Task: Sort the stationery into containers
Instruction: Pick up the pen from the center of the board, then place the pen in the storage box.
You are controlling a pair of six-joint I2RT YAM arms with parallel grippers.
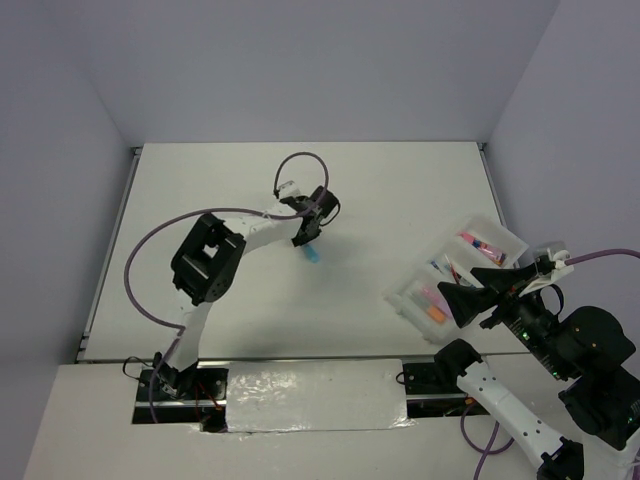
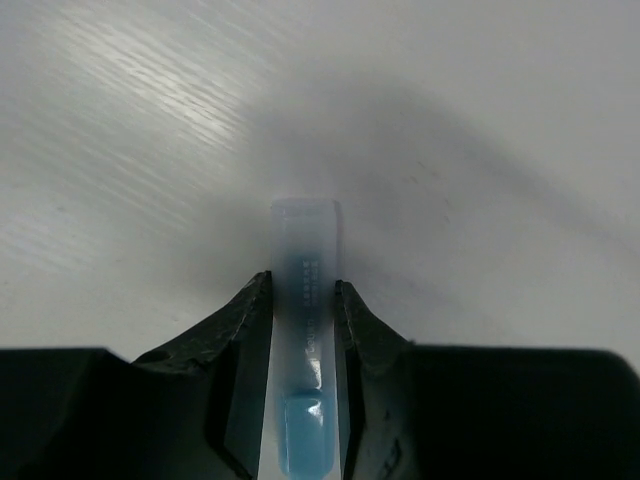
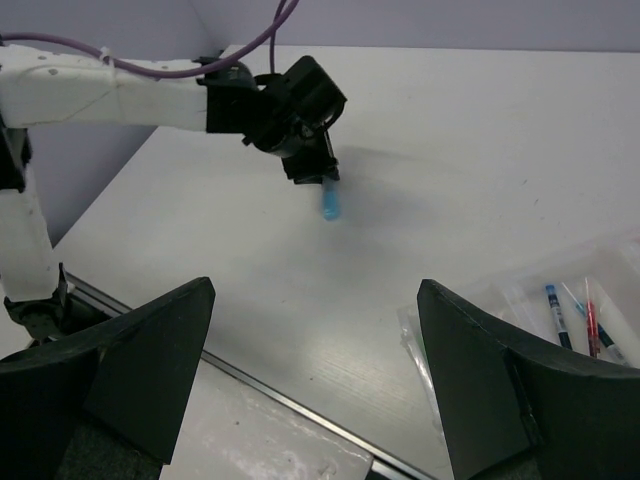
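your tray (image 1: 500,236) sits at the right side of the table (image 1: 250,180), a see-through white plastic rectangle lying at an angle and split into three sections. from above, the far section shows pink and red pieces (image 1: 472,242), the middle one thin pens, and the near one a short orange piece (image 1: 435,313) beside a pink one (image 1: 430,297). in your right wrist view one section holds a thin blue pen (image 3: 553,311) and a thin red pen (image 3: 590,321) lying side by side. the right gripper (image 3: 315,290) hangs over the tray's near end and hides part of it from above; its two dark wedge-shaped fingers (image 3: 150,370) stand spread wide with nothing between them. the blue highlighter (image 2: 305,330), a short rounded-off stick with a frosted pale cap and a deeper blue body, is well apart from the tray near the middle of the table. the left gripper (image 2: 303,290) has it pinched between its black fingers (image 2: 245,320), jaws closed tight on its sides, the cap end sticking out past the tips toward the table. you cannot tell whether that end touches the surface. the table is matte white with a faint grain, and a purple cable (image 1: 140,270) loops along the left arm.
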